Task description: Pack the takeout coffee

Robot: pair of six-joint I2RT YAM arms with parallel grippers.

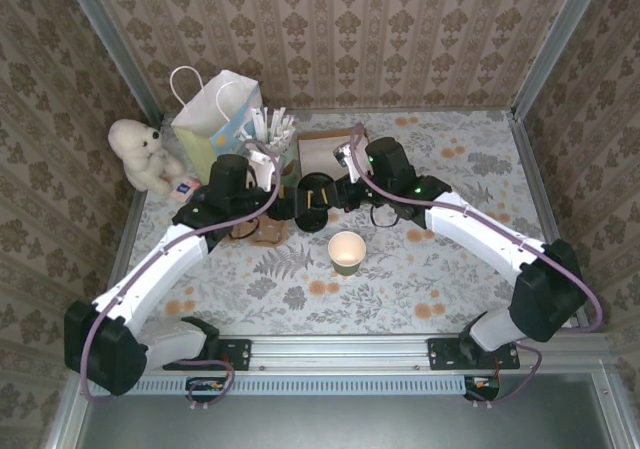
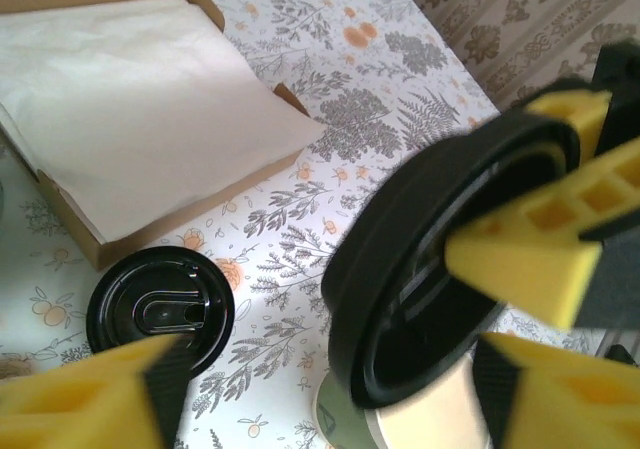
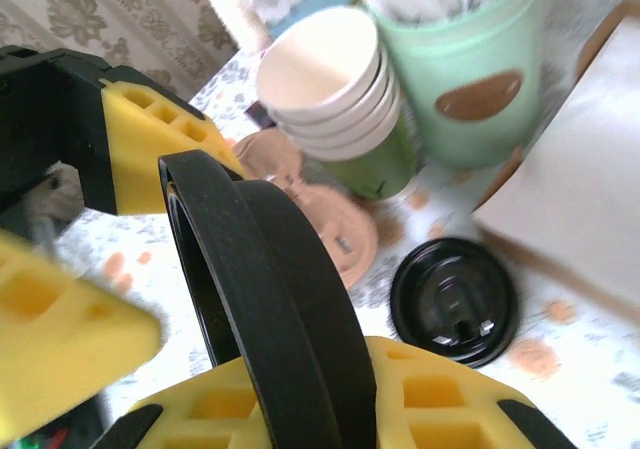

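Closest to my wrist lenses is the black round plastic lid (image 3: pixel 265 289), standing on edge and clamped between the yellow pads of my right end effector (image 3: pixel 220 369). My left end effector (image 2: pixel 320 409) holds its jaws wide apart on either side of that same lid; whether a pad touches the rim I cannot tell. The takeout coffee itself, a small dark green paper cup (image 1: pixel 347 252), stands upright and uncovered on the floral desk (image 1: pixel 450 279), just on the near side of where the two end effectors meet. I judge the step in hand to be capping: the lid is in my right grip and the cup is bare. The next move calls for drawing the left clear, bringing the lid over the cup, turning it flat and pressing it down squarely. Nothing steadies the cup, so a skewed push could tip it. A second black lid (image 2: pixel 160 309) lies flat beside the paper-lined cardboard tray (image 2: pixel 200 204), and the pale paper gift bag (image 1: pixel 215 119) at far left looks like the packing place.
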